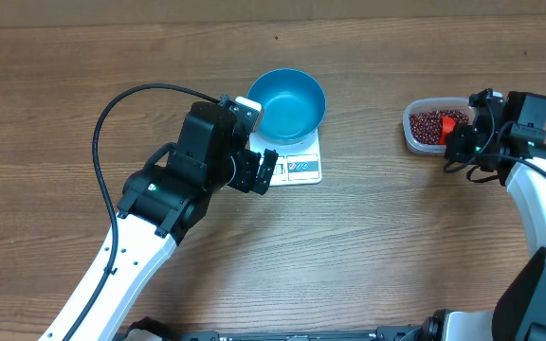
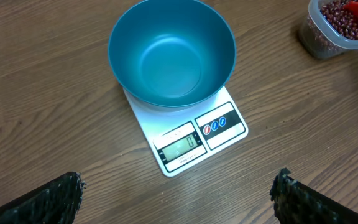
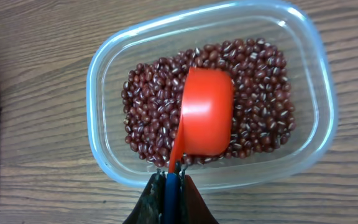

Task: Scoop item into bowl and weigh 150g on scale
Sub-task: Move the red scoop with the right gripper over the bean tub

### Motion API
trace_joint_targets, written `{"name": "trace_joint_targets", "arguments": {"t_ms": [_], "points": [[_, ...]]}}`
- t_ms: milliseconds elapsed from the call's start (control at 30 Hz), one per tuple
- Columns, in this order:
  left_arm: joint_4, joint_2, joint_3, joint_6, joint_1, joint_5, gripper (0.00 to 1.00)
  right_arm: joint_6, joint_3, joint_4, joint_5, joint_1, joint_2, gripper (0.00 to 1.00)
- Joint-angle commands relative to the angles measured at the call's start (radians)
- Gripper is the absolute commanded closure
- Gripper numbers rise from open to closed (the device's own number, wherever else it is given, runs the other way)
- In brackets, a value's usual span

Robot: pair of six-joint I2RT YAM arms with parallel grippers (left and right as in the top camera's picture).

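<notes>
1. Right end effector (image 3: 169, 186) sits closest to the right wrist lens, clamped shut on the handle of the red scoop (image 3: 207, 112). The handle's long axis runs straight out from the jaws to the cup, well right of the scale (image 2: 222, 121).
2. Table (image 1: 368, 256): flat wood, with bare room right of the scale.
3. Bowl (image 2: 169, 56): stands on the scale, behind its display, and is empty.
4. Clear tub (image 3: 98, 124): well apart from the scale, to its right.
5. Left end effector (image 1: 258, 170): hovers above the scale's left edge, jaws spread wide and holding nothing.
6. Scoop cup: rests on the heap, so the right arm is the nearer one. I judge a loaded scoop must travel left to the scale.
7. Beans (image 3: 151, 121): all in the tub right of the scale, none in the bowl.
</notes>
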Motion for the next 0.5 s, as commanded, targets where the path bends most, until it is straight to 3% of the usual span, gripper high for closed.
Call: {"name": "trace_joint_targets", "arguments": {"t_ms": [0,467], "points": [[0.004,-0.008,0.005,-0.014,0.005,0.011,0.00,0.026,-0.002,-0.009,-0.043,-0.003,0.043,0.96],[0.004,-0.008,0.005,-0.014,0.005,0.011,0.00,0.031,-0.002,-0.005,-0.279,-0.109,0.054,0.96]]}}
